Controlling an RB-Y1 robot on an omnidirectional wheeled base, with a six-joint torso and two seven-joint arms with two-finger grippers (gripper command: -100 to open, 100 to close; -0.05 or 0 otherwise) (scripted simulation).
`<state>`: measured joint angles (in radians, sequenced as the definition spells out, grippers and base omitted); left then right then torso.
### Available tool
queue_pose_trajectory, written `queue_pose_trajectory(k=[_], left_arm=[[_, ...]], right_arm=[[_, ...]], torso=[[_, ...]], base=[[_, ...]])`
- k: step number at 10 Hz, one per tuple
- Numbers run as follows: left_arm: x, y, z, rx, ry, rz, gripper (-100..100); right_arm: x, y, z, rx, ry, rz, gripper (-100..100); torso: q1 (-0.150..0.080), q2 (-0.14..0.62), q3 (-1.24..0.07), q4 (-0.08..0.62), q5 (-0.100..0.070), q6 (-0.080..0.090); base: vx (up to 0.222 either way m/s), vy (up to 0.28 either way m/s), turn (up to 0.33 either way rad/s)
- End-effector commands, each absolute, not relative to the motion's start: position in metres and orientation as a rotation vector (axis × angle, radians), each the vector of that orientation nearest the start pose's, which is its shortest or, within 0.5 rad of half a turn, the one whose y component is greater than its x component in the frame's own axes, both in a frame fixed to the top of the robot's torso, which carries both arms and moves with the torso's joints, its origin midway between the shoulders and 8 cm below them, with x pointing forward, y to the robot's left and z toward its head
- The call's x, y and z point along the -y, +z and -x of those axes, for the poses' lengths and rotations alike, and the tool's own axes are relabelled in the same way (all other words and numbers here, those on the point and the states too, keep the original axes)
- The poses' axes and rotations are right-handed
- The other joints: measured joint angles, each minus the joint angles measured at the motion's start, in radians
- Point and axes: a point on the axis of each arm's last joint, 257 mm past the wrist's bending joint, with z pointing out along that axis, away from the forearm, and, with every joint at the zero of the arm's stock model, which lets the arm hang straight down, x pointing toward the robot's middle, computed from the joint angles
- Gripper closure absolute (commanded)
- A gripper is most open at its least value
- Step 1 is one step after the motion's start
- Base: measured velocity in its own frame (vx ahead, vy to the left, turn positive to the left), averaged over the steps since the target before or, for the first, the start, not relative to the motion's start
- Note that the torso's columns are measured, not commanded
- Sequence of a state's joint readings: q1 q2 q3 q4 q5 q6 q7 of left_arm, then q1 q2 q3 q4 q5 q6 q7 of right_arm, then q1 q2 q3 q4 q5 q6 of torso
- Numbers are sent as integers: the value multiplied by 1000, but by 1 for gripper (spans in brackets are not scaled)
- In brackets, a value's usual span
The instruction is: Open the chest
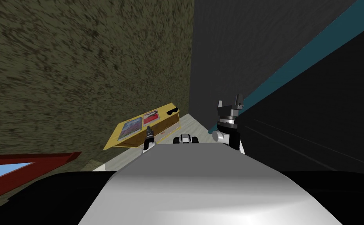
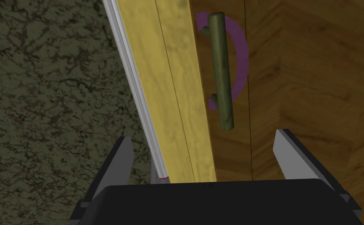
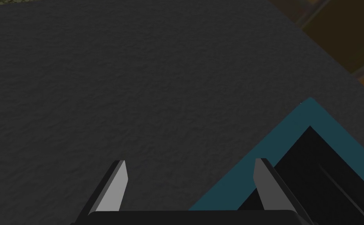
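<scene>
I see the chest (image 1: 163, 124) low against the mottled olive wall (image 1: 79, 66). It is a yellow box with two picture panels on its top face. My left gripper (image 1: 149, 134) hangs just in front of the chest. Through the left wrist camera the chest's yellow edge (image 2: 169, 90) and brown wooden face (image 2: 306, 78) run straight ahead of the gripper (image 2: 202, 134). A dull green bar handle (image 2: 221, 70) sits on the brown face, with a purple arc (image 2: 240, 58) behind it. The left gripper is spread wide and holds nothing. Its fingers (image 2: 116, 164) stop short of the handle, which lies beyond the tips and between their lines. My right gripper (image 1: 228, 101) is raised well to the right of the chest, beside a dark grey wall (image 3: 157, 86) with a teal band (image 3: 294, 129). It is also spread apart and empty.
</scene>
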<state>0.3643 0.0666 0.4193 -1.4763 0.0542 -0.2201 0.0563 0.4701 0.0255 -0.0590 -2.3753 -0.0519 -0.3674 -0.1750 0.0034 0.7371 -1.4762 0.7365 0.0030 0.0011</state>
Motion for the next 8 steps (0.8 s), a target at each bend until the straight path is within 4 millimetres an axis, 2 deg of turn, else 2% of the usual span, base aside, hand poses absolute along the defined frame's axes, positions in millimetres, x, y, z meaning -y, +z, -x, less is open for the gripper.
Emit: queue_pose_trajectory(k=[1,3,4,8], left_arm=[[-504,-371,-325,-922,-670,1564,-100],[-507,-366,-324,-930,-669,1547,-100],[-507,-365,-324,-930,-669,1547,100],[-506,-360,-318,-932,-668,1544,100]], right_arm=[[303,52,-342,-509,1450,-770,0],[303,52,-342,-509,1450,-770,0],[303,52,-342,-509,1450,-770,0],[302,52,-342,-509,1451,-770,0]], torso=[[0,2,1,2,-2,-1],[-1,2,1,2,-3,-1],[-1,2,1,2,-2,-1],[-6,5,3,3,-4,-1]], base=[[42,-86,55],[13,-26,8],[0,0,0],[-127,-96,2]])
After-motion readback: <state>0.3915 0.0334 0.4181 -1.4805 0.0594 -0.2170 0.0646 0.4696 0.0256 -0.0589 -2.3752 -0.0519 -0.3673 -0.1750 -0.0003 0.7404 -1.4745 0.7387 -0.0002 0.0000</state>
